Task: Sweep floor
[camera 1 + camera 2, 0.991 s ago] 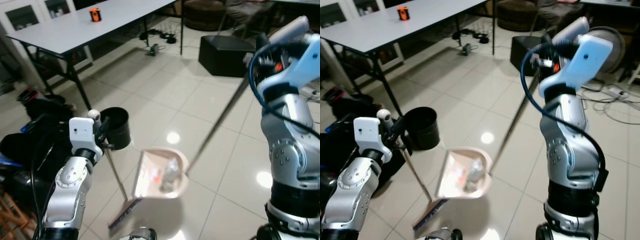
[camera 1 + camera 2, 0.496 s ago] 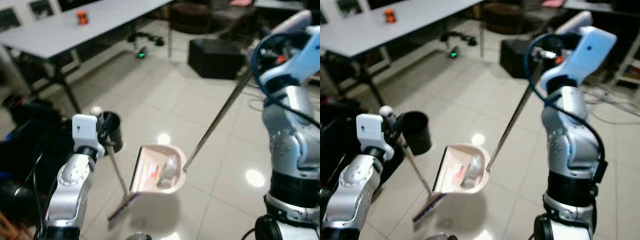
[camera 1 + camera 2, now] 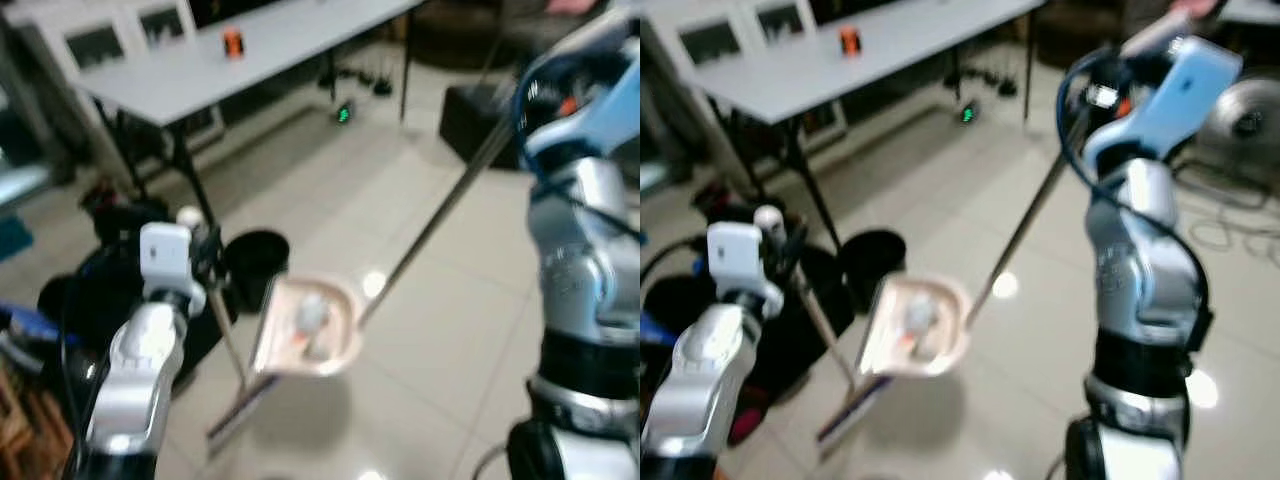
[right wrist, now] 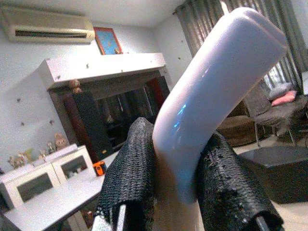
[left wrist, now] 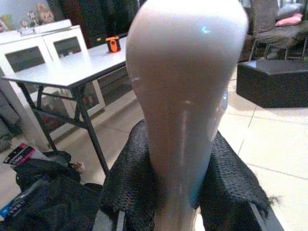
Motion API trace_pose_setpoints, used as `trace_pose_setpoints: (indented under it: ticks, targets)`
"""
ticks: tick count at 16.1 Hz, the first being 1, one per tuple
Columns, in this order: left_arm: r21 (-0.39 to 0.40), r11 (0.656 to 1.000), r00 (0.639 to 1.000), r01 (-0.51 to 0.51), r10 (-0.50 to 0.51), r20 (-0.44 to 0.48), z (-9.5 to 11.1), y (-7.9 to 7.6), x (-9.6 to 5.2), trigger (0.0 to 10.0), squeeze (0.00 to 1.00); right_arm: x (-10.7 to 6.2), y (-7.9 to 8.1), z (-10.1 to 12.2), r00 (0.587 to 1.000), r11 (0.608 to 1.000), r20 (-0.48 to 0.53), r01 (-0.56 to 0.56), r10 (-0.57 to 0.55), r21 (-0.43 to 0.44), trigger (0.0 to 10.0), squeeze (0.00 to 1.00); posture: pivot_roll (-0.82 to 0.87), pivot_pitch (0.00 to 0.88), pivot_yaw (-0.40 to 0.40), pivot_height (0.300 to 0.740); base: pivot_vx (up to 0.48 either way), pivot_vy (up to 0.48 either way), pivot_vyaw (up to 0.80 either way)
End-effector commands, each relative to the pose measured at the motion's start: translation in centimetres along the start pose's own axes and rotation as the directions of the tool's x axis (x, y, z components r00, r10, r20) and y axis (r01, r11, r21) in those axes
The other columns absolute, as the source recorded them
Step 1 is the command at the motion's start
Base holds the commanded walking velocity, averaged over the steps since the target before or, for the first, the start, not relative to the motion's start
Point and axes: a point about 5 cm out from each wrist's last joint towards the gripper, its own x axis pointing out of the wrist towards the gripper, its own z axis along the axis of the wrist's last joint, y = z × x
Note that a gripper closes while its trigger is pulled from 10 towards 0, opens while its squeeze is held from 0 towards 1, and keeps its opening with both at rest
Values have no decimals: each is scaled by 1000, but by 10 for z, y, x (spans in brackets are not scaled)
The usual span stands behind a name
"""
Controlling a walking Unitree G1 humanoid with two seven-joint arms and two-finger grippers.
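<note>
The right gripper has its black fingers clamped tight on the dustpan handle, up at two o'clock. The dustpan hangs clear of the floor at centre, tilted, with a pale crumpled lump and a small reddish scrap lying in it. The left gripper is closed just as firmly round the rounded top of the broom at nine o'clock, bristles down at seven o'clock near the tiles.

Here's the risk: the pan is carried on a long pole and its open lip faces down toward the broom. Any swing or further tilt and that litter could slide straight back onto the floor. The views are blurred, so the robot looks to be on the move, which makes a slosh likelier.

The black bin, just beyond the pan at eleven o'clock, is open-topped; its inside is too dark to tell what it holds. A misjudged tip there could spill beside it, or the pole could knock it. The table stands well apart at twelve o'clock.
</note>
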Motion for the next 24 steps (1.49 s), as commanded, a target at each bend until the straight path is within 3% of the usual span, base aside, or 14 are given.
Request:
trace_pose_setpoints:
  ticks: [1,10,17,24]
  targets:
    - [20,1000,1000,0,0,25,7,5,2,10000,0,4,13,8,998,999,50,-48,47,19,10000,0,25,0,90,740,337,0,0]
    - [6,1000,999,6,-6,40,9,1,7,10000,0,12,16,18,993,996,77,-91,89,17,10000,0,-38,0,72,740,341,0,0]
    - [13,1000,999,16,-16,43,11,2,9,10000,0,15,21,23,990,993,108,-102,95,61,10000,0,-31,0,80,740,341,0,443]
    - [7,1000,1000,8,-8,22,6,2,3,10000,0,18,18,27,989,993,117,-98,89,72,10000,0,-2,0,81,740,340,0,0]
